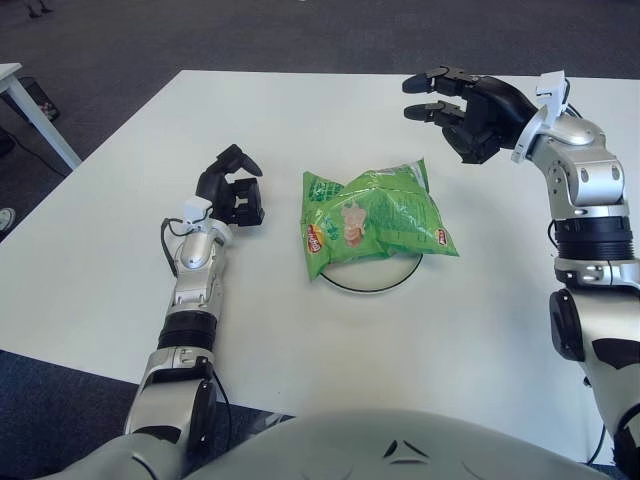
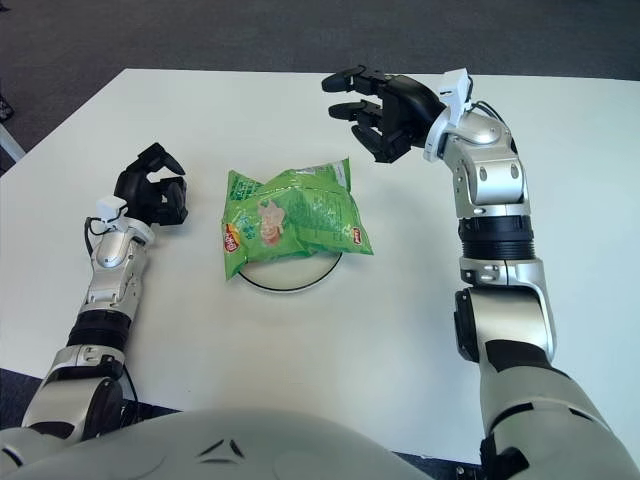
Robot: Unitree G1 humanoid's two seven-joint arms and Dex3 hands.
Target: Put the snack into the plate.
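- Plate [image 1: 372, 280] on the white bench [image 1: 480, 330] carries the green snack bag [image 1: 372, 218], lying flat and overhanging the rim.
- Left hand [image 1: 233, 188], at the bag's nine o'clock, is curled and holds nothing.
- Right hand [image 1: 462, 105], at two o'clock and farther back, hangs spread and empty.

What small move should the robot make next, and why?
Probably draw the right hand back toward its own side and settle it. The green snack bag already lies on the plate, covering most of it, and the right hand is open, holds nothing and is off beyond the bag's far right corner. The left hand shows idle left of the bag.
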